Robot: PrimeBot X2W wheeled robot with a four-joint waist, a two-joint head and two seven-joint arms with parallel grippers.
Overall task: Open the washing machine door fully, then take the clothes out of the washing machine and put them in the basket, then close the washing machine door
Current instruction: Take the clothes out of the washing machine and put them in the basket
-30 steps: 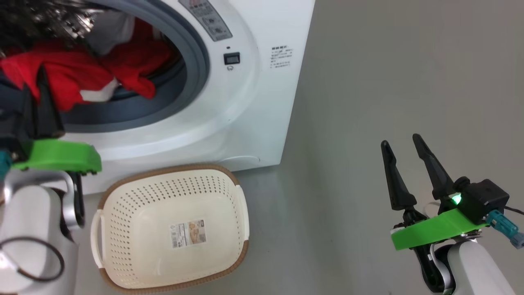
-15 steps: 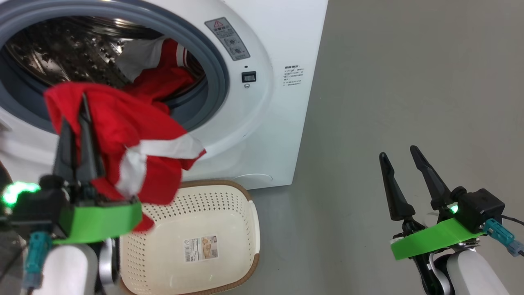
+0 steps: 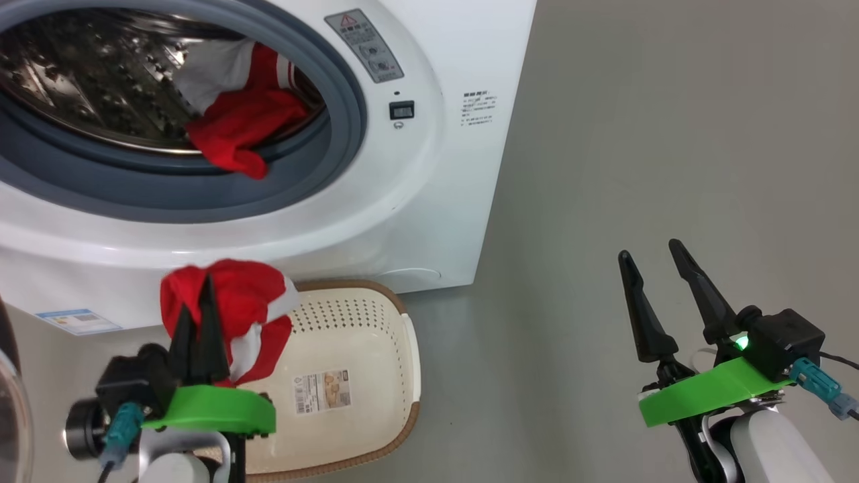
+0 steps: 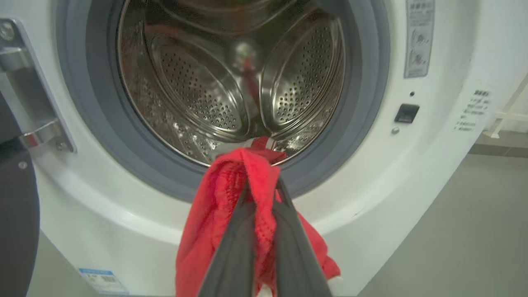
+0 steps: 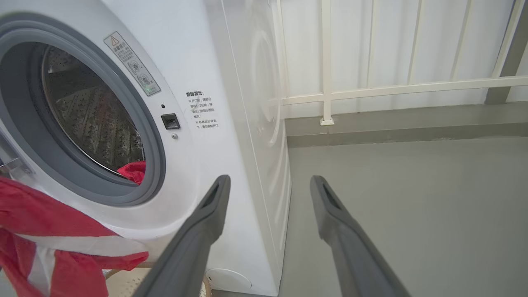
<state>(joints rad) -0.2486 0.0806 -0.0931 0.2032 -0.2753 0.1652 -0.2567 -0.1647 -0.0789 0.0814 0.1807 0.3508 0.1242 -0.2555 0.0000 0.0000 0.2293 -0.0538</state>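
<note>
The washing machine [image 3: 429, 201] stands with its drum open, and its door [image 4: 16, 222] is swung out at the left. My left gripper [image 3: 194, 295] is shut on a red garment with white stripes [image 3: 251, 305], which hangs in front of the machine over the far left corner of the basket [image 3: 396, 315]. In the left wrist view the fingers [image 4: 284, 231] pinch the cloth [image 4: 214, 218] below the drum mouth. More red and white clothes [image 3: 238, 124] lie at the drum's front lip. My right gripper [image 3: 647, 248] stands open and holds nothing, well to the right over the floor.
The basket holds nothing but the paper label [image 3: 322, 391] on its bottom. Grey floor [image 3: 637, 134] stretches right of the machine. A white railing [image 5: 371, 88] runs along the wall behind it. A blue label [image 3: 77, 320] marks the machine's lower left front.
My left gripper has pulled one red garment out of the drum and come down with it to the basket's edge. The head view has shifted. The right gripper has stayed put.
</note>
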